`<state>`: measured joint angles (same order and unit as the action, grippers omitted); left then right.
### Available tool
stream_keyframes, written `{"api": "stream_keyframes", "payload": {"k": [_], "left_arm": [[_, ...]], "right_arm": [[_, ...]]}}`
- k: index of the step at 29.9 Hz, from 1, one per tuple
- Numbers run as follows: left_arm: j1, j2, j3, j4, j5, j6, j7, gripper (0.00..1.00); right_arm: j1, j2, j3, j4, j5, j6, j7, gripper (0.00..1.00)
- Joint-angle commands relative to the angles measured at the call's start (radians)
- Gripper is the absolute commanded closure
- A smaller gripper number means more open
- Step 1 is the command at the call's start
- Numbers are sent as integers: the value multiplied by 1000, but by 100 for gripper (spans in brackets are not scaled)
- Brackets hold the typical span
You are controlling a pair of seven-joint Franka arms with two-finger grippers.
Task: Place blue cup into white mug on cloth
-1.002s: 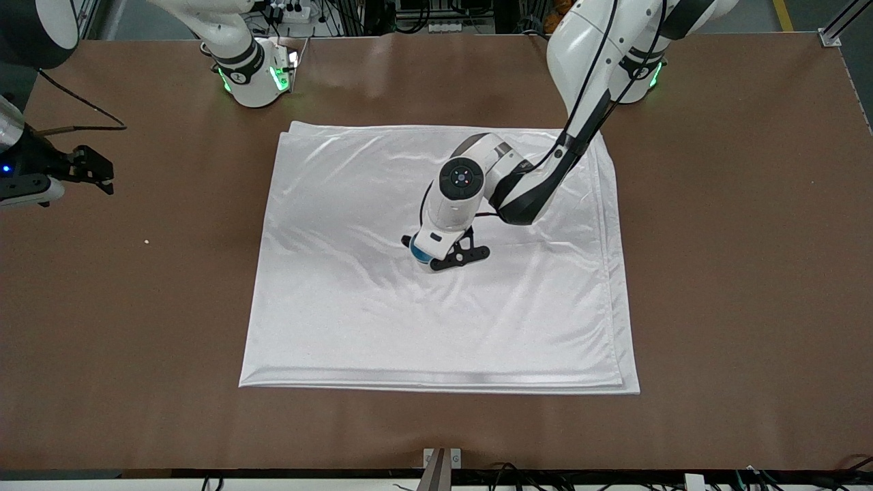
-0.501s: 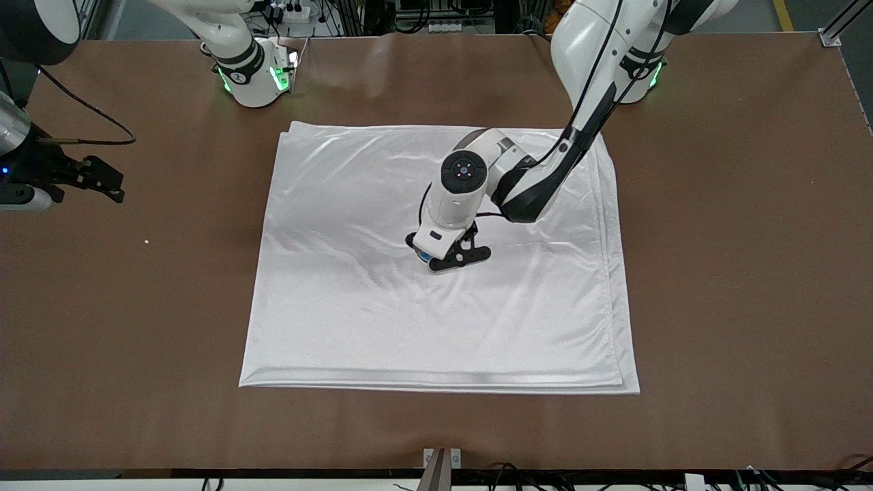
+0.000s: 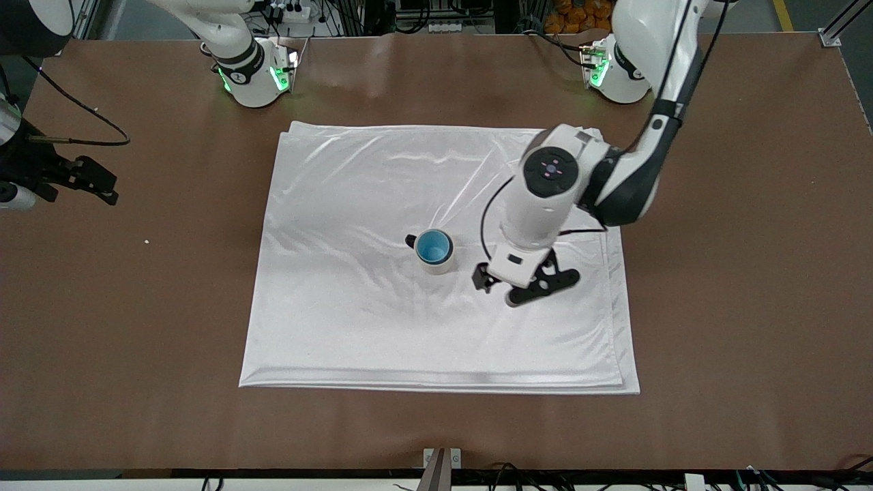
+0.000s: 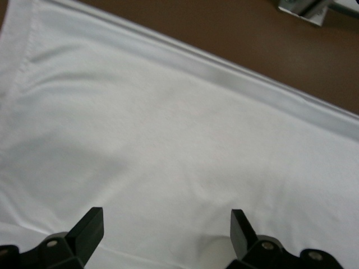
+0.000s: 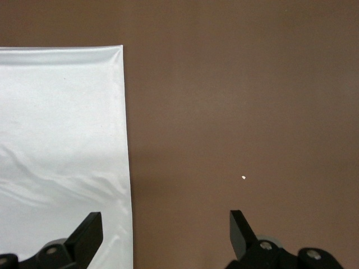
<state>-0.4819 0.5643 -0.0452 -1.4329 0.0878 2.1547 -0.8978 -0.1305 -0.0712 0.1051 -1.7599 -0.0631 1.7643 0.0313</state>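
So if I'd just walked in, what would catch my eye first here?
Probably the big shiny white cloth spread over the brown table, with the blue cup nested inside the white mug near its middle. Beside them, toward the left arm's end, the left gripper hangs open and empty over the cloth. The right gripper waits open over bare table at the right arm's end.

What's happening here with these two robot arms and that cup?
The blue cup now sits nested inside the white mug, which stands near the middle of the cloth. The left pincer has let go: it is open and empty, over the cloth toward the left arm's end of the table. The right pincer waits open over the bare table by the cloth's edge.
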Motion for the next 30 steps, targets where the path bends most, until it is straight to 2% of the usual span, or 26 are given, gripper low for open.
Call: {"api": "stream_keyframes", "payload": {"k": [1, 6, 11, 21, 30], "left_arm": [[129, -37, -15, -18, 9, -27, 135, 0], [218, -38, -18, -18, 7, -36, 253, 0], [264, -41, -18, -21, -17, -42, 330, 0], [361, -99, -18, -29, -74, -185, 617, 0], [421, -181, -16, -58, -132, -323, 642, 0]], "right_arm": [[9, 17, -7, 25, 9, 0, 18, 0], [45, 18, -47, 25, 9, 4, 18, 0], [88, 25, -97, 25, 9, 12, 18, 0], [89, 42, -107, 45, 11, 11, 18, 0], [78, 51, -111, 45, 11, 12, 15, 0]]}}
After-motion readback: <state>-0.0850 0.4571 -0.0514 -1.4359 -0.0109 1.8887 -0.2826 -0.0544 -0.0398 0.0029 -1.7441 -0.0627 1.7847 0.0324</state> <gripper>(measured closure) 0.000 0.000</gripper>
